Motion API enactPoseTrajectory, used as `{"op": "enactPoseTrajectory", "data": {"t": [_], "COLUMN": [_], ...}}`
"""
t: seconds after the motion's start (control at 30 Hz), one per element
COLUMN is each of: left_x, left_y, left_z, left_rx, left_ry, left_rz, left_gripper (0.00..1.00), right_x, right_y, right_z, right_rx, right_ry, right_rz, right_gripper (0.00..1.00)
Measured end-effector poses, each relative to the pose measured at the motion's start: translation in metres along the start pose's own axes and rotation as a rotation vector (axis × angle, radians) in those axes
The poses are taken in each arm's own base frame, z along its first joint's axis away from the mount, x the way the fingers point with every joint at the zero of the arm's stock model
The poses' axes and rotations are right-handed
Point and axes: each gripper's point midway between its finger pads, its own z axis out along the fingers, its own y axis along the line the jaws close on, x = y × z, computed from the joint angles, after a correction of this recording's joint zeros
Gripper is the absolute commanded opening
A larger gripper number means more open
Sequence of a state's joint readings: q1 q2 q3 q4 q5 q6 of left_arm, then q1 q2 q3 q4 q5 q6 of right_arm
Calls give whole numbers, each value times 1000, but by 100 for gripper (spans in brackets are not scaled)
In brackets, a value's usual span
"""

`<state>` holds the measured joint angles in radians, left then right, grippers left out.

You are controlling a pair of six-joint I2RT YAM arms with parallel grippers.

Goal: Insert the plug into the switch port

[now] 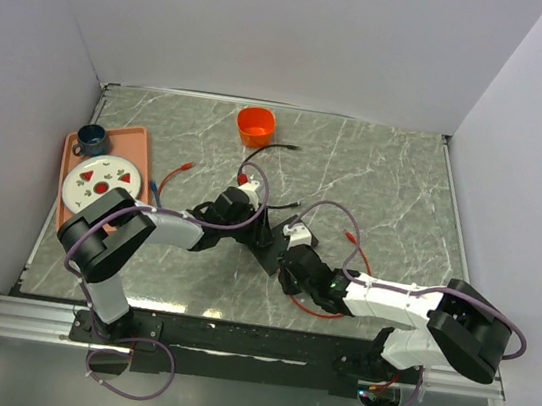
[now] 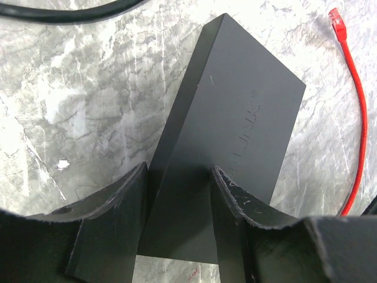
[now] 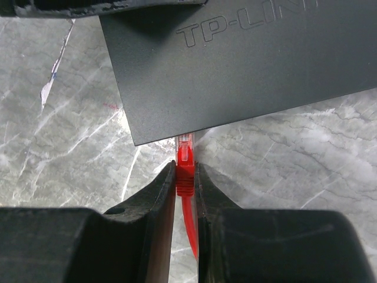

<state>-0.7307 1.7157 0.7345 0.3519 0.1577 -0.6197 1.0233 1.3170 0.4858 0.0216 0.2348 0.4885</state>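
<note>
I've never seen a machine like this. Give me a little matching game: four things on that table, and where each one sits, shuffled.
Things:
1 red plug
2 black switch box
3 orange cup
4 white plate

Places:
A on the tray at the left
B between the fingers of the left gripper
C alone near the table's far edge
D pinched in the right gripper

Pairs: 1-D, 2-B, 3-C, 4-A

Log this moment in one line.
left gripper: closing on switch | right gripper: pinches red plug | plug tip at switch edge, seating hidden
</note>
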Motion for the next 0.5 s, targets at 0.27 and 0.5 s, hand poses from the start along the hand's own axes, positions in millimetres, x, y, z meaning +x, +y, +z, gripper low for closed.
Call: {"op": "enactPoseTrajectory", "data": {"t": [0.27,0.5], "left_x": [0,0], "left_y": [-3,-5], "left_z": [1,1], "left_rx": [4,10], "left_ry": [-2,-4], "left_rz": [25,42], "left_gripper": [47,45], "right_x": [0,1], "right_y": [1,1], "right_z": [-4,-3], "right_rx": [-1,1], "right_ry": [36,36], "right_rz": [-47,-48], "right_gripper": [0,0]}}
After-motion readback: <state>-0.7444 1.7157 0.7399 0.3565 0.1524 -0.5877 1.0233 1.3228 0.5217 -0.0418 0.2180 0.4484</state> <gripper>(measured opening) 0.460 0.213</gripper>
